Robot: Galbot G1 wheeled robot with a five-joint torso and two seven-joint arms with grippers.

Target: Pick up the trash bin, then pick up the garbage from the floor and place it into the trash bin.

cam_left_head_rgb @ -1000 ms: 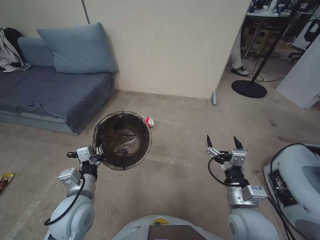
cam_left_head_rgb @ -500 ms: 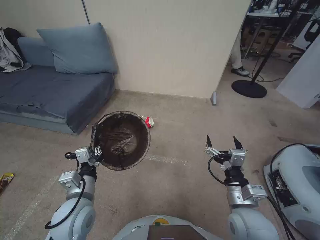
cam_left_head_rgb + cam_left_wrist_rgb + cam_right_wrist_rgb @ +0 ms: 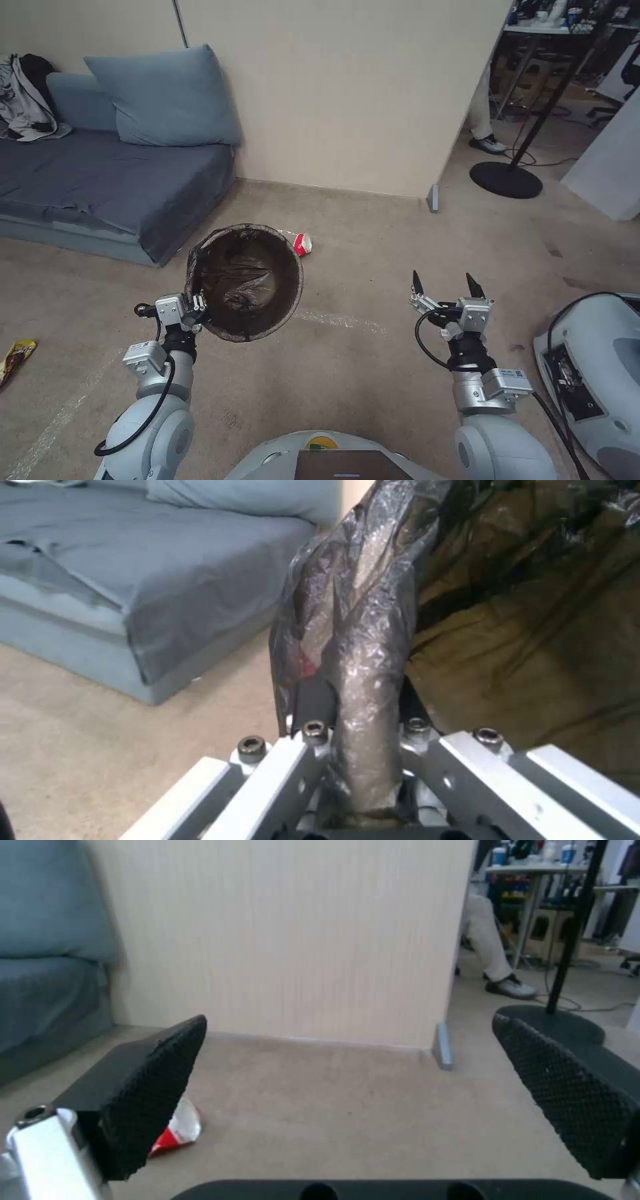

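Sensibly, the left gripper (image 3: 198,311) clamped on the trash bin (image 3: 245,280) rim should carry it level (liner sagging) toward the red-and-white cup (image 3: 302,243) on the carpet (image 3: 373,373) beside it, while the right gripper (image 3: 445,288) waits spread wide.

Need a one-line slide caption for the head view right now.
Left gripper holds the bag-lined trash bin by its rim above the carpet; right gripper open, red-and-white cup beyond the bin.
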